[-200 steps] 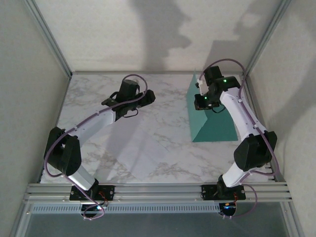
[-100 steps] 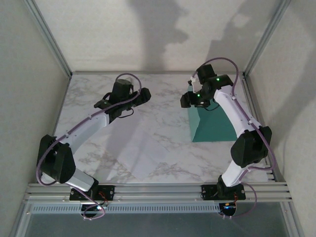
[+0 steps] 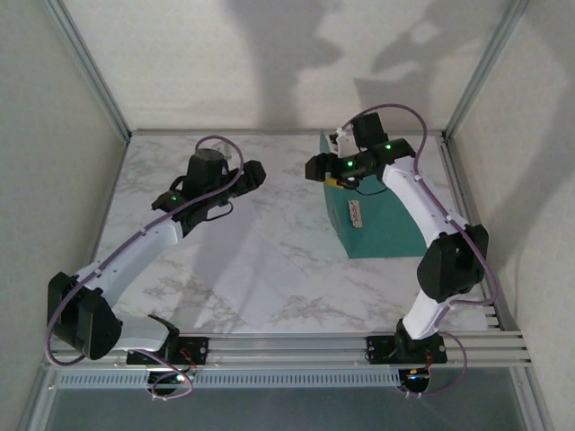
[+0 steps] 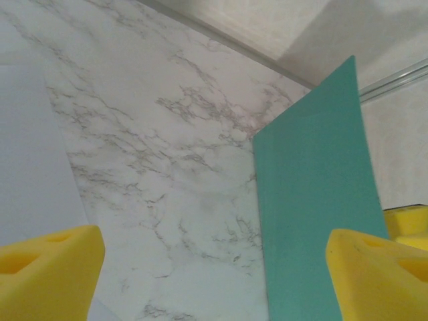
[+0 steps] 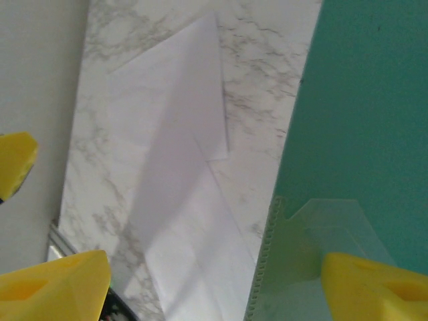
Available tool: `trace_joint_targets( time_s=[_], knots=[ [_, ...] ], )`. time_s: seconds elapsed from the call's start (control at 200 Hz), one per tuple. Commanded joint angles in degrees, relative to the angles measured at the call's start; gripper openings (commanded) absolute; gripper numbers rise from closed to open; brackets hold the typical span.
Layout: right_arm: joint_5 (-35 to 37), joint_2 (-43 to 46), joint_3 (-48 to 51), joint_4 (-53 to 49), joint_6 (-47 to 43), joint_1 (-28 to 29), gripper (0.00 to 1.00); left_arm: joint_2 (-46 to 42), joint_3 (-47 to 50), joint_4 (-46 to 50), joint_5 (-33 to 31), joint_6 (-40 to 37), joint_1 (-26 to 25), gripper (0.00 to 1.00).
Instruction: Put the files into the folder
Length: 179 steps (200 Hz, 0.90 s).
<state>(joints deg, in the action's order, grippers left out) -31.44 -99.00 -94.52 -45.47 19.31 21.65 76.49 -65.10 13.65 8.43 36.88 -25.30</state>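
The teal folder [image 3: 386, 224] lies at the right of the marble table, opened, with a white fastener strip [image 3: 355, 214] near its fold. Its left leaf [image 4: 314, 187] rises off the table. My right gripper [image 3: 316, 167] hangs open just left of that leaf's top edge, with nothing between its yellow fingers [image 5: 374, 287]. Below it I see the folder's inside [image 5: 368, 100] and a clear pocket with a punched edge [image 5: 267, 267]. The files [image 3: 252, 278] are white sheets lying overlapped on the table's near middle [image 5: 174, 147]. My left gripper [image 3: 250, 175] is open and empty above the table's middle, facing the folder [image 4: 214, 284].
Metal frame posts and pale walls close in the table on the left, back and right. Both arm bases sit on the rail [image 3: 287, 346] at the near edge. Bare marble [image 4: 174, 174] lies between the files and the folder.
My right gripper has opened, let go of the folder's leaf and swung left. The folder stands wider open, its white strip showing. My left arm has drawn back to the left.
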Motion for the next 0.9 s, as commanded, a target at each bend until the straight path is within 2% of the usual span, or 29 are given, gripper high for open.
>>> trace_joint_targets(
  time_s=[0.0, 0.305, 0.491, 0.891],
  knots=[
    [-4.54, -1.56, 0.99, 5.68, 4.07, 0.98, 0.85, -3.62, 1.24, 2.11, -2.94, -0.14, 0.86, 0.87],
    [-5.94, -4.09, 2.10, 11.13, 8.02, 2.06, 0.91, -8.39, 2.07, 5.01, -5.26, -0.44, 1.90, 0.89],
    [-4.52, -1.75, 6.10, 17.27, 10.44, 2.63, 0.92, -9.32, 2.42, 5.50, -5.39, -0.74, 2.10, 0.90],
    [-3.39, -0.58, 6.98, 16.74, 9.67, 2.65, 0.92, -8.20, 3.31, 4.70, -3.91, -0.67, 2.12, 0.91]
  ],
)
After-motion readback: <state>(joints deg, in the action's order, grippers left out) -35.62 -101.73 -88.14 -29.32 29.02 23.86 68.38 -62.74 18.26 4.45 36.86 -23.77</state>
